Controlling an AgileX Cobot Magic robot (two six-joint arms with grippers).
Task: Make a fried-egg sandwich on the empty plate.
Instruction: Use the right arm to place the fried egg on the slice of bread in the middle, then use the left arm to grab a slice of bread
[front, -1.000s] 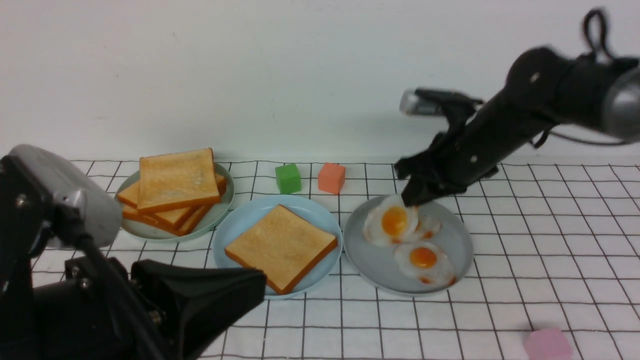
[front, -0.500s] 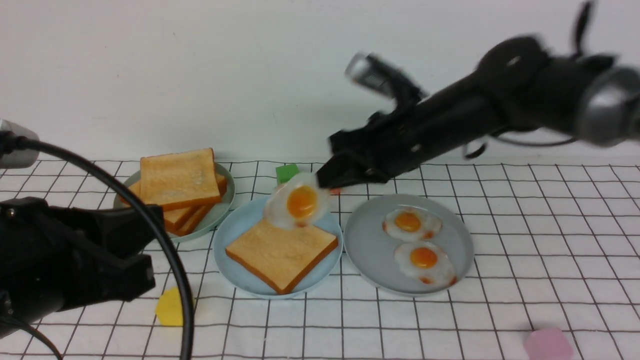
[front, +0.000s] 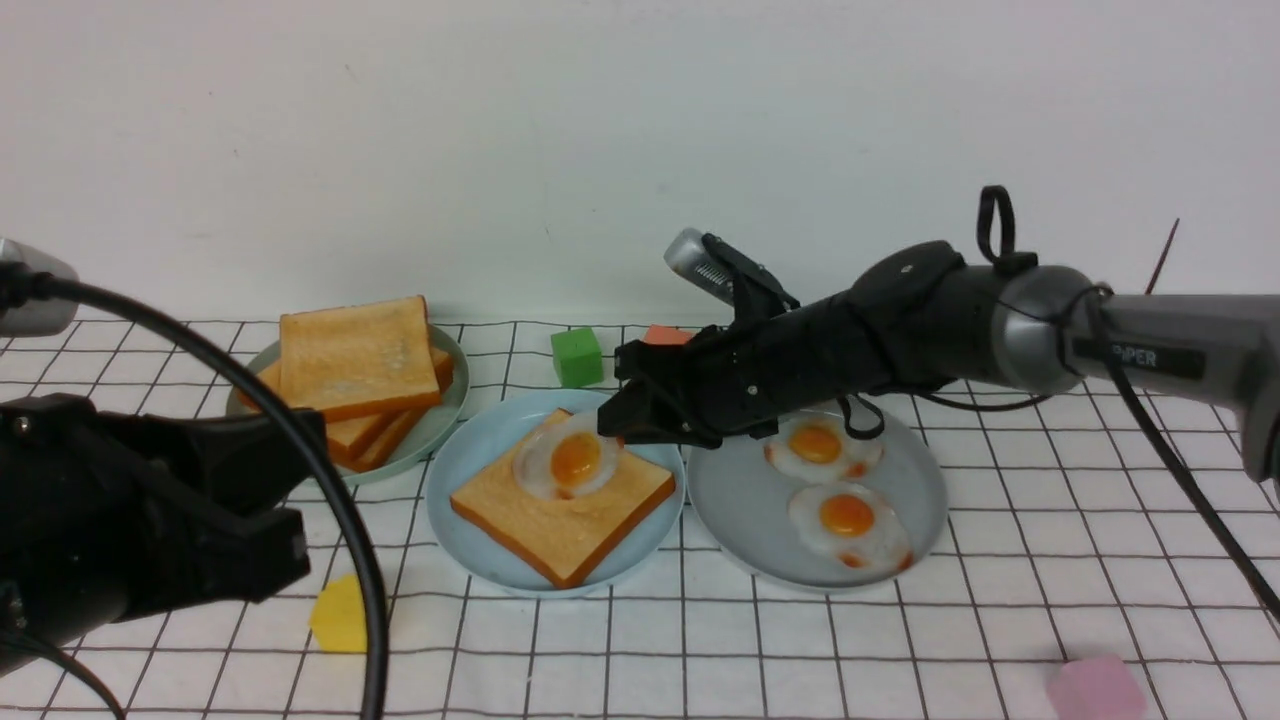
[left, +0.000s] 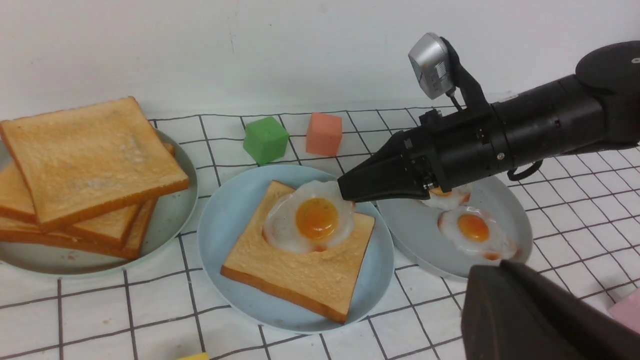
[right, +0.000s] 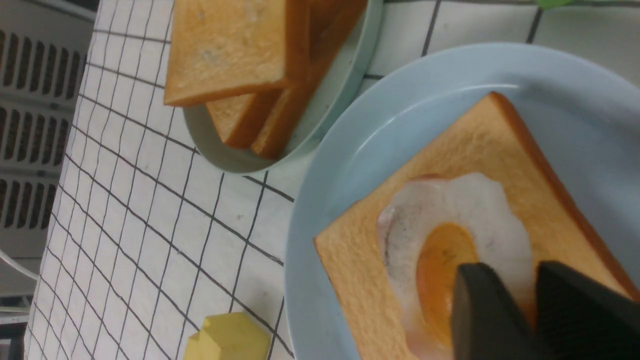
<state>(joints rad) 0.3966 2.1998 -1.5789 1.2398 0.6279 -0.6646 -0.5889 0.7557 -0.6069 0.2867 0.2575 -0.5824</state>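
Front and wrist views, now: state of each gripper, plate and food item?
Right gripper: fingers apart, at the egg
Egg: on the toast, yolk up
Toast slice: flat on blue plate
Blue plate: holding toast and egg
Grey plate: holding two eggs
Pale green plate: holding stacked toast

Fried egg (front: 575, 460) on toast slice (front: 560, 545) on plate (front: 460, 540), between two other plates.
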